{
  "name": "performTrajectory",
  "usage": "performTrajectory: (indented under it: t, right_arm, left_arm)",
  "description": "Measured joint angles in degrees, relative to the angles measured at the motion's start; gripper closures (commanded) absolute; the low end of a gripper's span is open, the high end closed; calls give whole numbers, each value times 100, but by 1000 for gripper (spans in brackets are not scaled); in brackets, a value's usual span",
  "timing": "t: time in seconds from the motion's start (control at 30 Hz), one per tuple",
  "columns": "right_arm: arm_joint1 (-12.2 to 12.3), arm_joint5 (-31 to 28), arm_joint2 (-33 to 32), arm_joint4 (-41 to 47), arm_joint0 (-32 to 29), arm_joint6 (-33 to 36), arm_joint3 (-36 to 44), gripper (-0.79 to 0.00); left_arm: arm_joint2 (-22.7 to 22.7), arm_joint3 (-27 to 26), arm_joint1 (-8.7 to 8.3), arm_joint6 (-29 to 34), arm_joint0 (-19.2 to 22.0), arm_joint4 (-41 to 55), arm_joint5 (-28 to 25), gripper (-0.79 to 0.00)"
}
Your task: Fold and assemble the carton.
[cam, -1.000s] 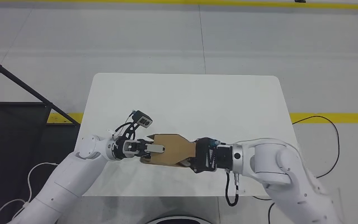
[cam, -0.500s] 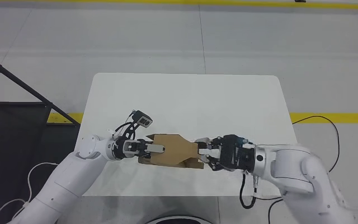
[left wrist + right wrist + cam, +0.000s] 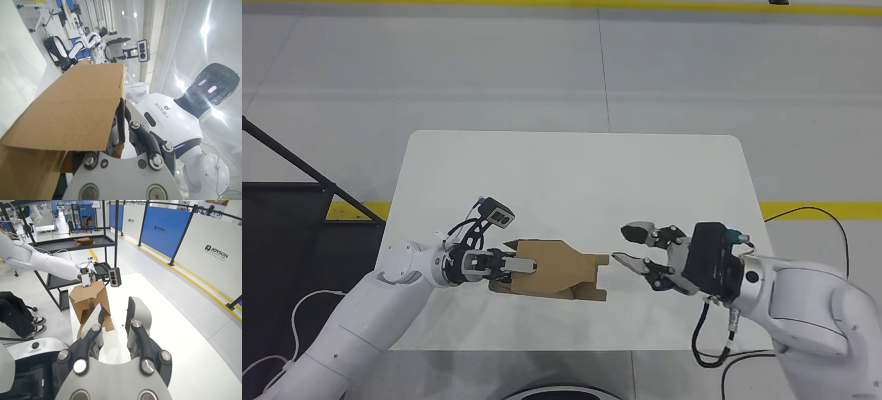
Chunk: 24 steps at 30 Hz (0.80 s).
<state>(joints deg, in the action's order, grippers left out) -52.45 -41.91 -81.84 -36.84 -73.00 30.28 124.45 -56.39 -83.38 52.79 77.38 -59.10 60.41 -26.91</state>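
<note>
A brown cardboard carton [image 3: 552, 270] is held up above the front part of the white table [image 3: 642, 180], partly formed, with loose flaps hanging at its right end. My left gripper [image 3: 522, 266] is shut on the carton's top panel, at its left end; the left wrist view has the carton [image 3: 62, 117] close up against one finger [image 3: 149, 138]. My right gripper [image 3: 632, 245] is open, a short way right of the carton and clear of it. In the right wrist view the carton [image 3: 88, 298] is beyond the spread fingers [image 3: 138, 311], with the left gripper [image 3: 86, 280] holding its top.
The white table stretches bare behind and to the right of the carton. A black metal shelf rack [image 3: 75, 243] stands off the table's left side, and a seated person's legs [image 3: 20, 317] are near it.
My right gripper has let go of the carton's right end, opened, and drawn back to the right. The carton's right flaps now hang loose. The left arm has kept still.
</note>
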Motion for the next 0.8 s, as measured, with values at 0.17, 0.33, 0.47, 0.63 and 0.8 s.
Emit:
performTrajectory:
  t: [0.17,0.33,0.47,0.63,0.8]
  right_arm:
    - [6,-50,47,88,144,102,67,-785]
    - [5,-47,45,85,139,98,65,-785]
    - [9,-71,48,-10,59,48,128,-785]
    - [13,376,77,-201,136,338,226,-785]
    - [-7,998,271,-257,437,754,301,-785]
  left_arm:
    - [0,0,0,0,0,0,0,0]
    - [0,0,0,0,0,0,0,0]
    - [0,0,0,0,0,0,0,0]
    - [0,0,0,0,0,0,0,0]
    - [0,0,0,0,0,0,0,0]
